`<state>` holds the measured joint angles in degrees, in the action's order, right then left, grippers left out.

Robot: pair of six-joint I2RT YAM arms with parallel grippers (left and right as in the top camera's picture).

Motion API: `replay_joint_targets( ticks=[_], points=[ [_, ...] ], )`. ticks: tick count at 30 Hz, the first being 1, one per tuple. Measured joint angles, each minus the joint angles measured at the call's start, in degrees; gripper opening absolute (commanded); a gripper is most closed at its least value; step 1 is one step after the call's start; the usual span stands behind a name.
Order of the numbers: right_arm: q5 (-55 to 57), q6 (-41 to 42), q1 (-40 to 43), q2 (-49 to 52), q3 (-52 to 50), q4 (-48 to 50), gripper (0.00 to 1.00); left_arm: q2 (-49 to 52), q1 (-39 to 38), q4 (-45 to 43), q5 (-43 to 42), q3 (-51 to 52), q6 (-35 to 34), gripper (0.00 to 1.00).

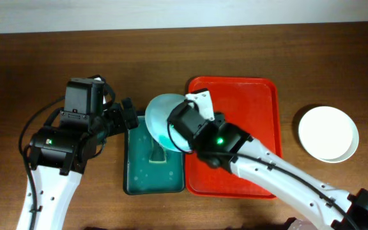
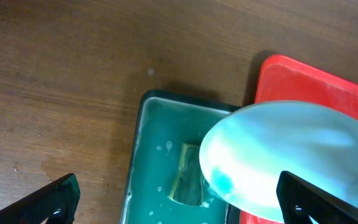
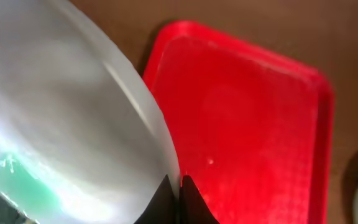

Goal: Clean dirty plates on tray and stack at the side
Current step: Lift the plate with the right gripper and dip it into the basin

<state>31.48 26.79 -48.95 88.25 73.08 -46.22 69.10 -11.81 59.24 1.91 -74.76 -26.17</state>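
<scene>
This is looking like a robotics lab bench, not a home kitchen. A left arm [image 1: 56, 153] and a right arm [image 1: 267, 169], trailing bare black cables and glowing with green lights, are sitting at a plain wooden table [image 1: 299, 57] against a white wall [image 1: 107, 13]. A red tray [image 1: 254, 102], a teal tray [image 1: 136, 172], a held plate [image 1: 161, 112] and a spare plate [image 1: 328, 133] are serving as props.

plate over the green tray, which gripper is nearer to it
Right. The right gripper has its jaws shut on the rim of the plate; the left gripper sits open just beside its left edge.
</scene>
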Motion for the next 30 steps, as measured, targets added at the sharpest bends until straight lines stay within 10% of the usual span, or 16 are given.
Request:
replay_joint_targets(
  ticks=[14,30],
  points=[
    [26.3,-1.7,-13.6,-0.2,1.1,0.0,0.04,0.0,0.0,0.0,0.0,0.0,0.0,0.99],
    [30.2,-2.8,-15.1,-0.2,1.1,0.0,0.04,0.0,0.0,0.0,0.0,0.0,0.0,0.99]
  ],
)
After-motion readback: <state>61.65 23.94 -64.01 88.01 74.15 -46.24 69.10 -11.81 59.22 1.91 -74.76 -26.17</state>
